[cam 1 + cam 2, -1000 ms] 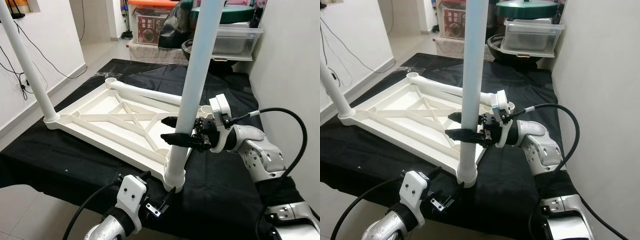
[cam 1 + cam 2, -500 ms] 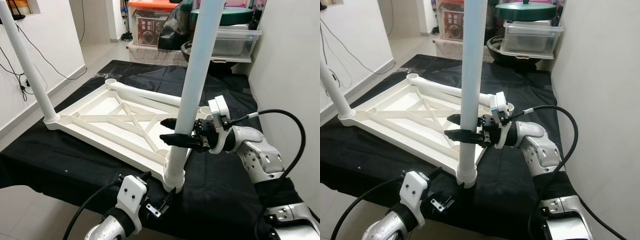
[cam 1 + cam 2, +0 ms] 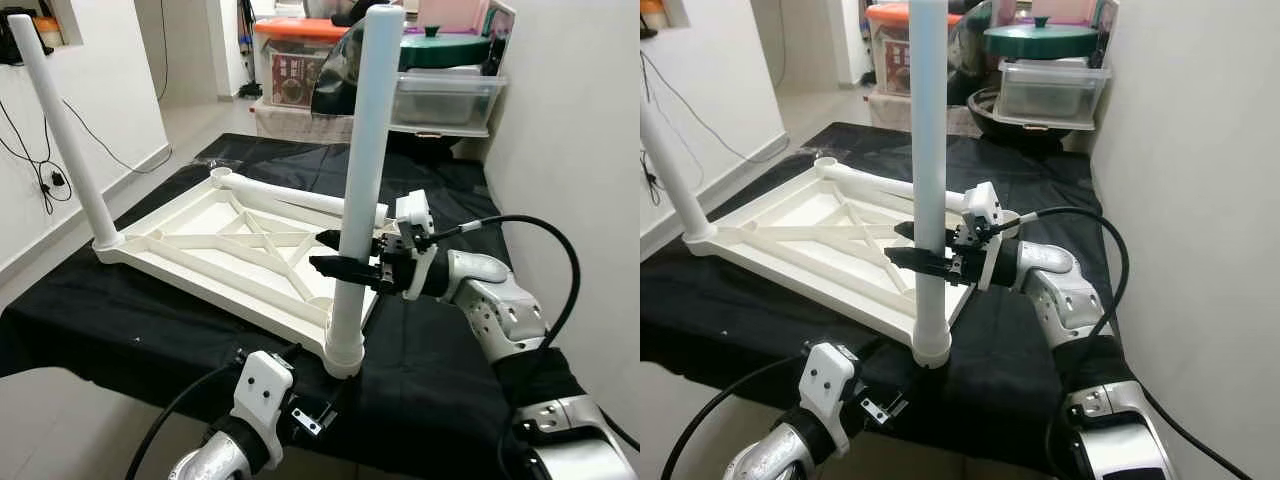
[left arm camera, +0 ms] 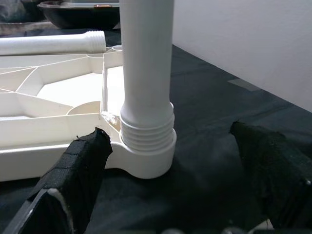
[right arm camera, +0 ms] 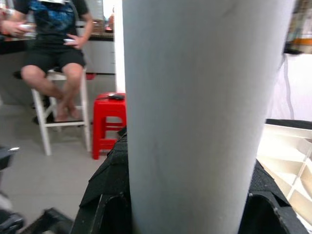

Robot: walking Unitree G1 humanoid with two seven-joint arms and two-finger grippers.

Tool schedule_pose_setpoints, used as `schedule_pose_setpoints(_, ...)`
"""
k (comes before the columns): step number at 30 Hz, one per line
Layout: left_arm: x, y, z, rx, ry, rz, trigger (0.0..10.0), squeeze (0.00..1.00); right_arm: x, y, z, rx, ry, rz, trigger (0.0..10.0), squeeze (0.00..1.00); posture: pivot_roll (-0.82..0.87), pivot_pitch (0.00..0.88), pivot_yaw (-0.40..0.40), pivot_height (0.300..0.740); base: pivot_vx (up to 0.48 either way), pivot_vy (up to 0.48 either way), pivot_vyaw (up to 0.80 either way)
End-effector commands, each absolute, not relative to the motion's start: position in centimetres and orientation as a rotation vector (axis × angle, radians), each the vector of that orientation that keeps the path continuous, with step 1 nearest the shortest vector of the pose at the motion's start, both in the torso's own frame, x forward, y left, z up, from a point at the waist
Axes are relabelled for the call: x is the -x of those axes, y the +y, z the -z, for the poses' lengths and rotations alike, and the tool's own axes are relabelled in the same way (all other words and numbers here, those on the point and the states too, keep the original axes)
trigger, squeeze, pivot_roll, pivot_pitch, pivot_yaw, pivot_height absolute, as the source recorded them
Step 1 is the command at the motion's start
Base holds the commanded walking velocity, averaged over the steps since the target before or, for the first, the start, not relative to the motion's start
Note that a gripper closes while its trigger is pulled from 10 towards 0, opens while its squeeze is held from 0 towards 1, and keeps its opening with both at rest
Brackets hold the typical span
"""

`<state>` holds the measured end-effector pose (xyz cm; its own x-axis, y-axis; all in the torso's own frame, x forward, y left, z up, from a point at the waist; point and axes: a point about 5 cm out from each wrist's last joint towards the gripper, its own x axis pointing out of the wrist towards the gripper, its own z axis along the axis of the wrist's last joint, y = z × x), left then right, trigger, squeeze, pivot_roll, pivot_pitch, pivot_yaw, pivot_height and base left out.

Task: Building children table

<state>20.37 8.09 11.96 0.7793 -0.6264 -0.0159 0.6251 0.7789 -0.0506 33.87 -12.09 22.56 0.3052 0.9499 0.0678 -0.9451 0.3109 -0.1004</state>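
Right gripper (image 3: 335, 252) is clenched around the near table leg (image 3: 358, 180), its two black fingers straddling the white tube partway up its height, as the right wrist view confirms with the tube pressed between the pads. That leg stands upright, its long axis vertical, running from the grip straight down into the corner socket (image 4: 146, 156) of the upturned tabletop (image 3: 230, 250), which lies underside-up on the black cloth (image 3: 440, 350). Threads are exposed just above the socket rim, so the leg looks not fully screwed home; that is a judgement. Below and nearer the robot, the left gripper (image 4: 170, 180) hovers with fingers spread wide on either side of the socket, touching nothing. It is the nearer one to the joint, while the right one commands the shaft. Beyond the held leg, a loose leg (image 3: 290, 195) lies flat across the tabletop, and another leg (image 3: 65, 140) stands in the adjacent corner to the left. Further off, a clear storage bin (image 3: 445, 100) holds contents I cannot make out.
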Motion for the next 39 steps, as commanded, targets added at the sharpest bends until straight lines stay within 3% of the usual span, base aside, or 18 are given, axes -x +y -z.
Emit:
schedule_pose_setpoints(1, -20.3, 8.2, -11.6, 0.038, 0.046, 0.673, 10.0, 0.0, -34.3, -12.6, -21.3, 0.094, -0.053, -1.193, 0.0, 0.0, 0.07, 0.04, -0.046, 0.74, 0.0, 0.0, 0.0)
schedule_pose_setpoints(18, -20.2, 8.1, -11.7, 0.046, 0.045, 0.667, 10.0, 0.0, -37.4, -12.8, -20.0, 0.052, 0.003, -0.795, 0.0, 0.0, 0.07, 0.054, -0.053, 0.74, 0.0, 0.0, 0.0)
schedule_pose_setpoints(28, -20.0, 8.0, -11.9, 0.047, 0.042, 0.667, 10.0, 0.0, -39.0, -14.4, -19.1, 0.002, 0.031, -0.466, 0.0, 0.0, 0.06, 0.062, -0.053, 0.74, 0.0, 0.0, 0.0)
schedule_pose_setpoints(39, -19.9, 8.1, -12.0, 0.048, 0.042, 0.663, 10.0, 0.0, -38.9, -14.7, -19.2, -0.082, -0.033, -0.461, 0.0, 0.0, 0.07, 0.075, -0.051, 0.74, 0.0, 0.0, 0.0)
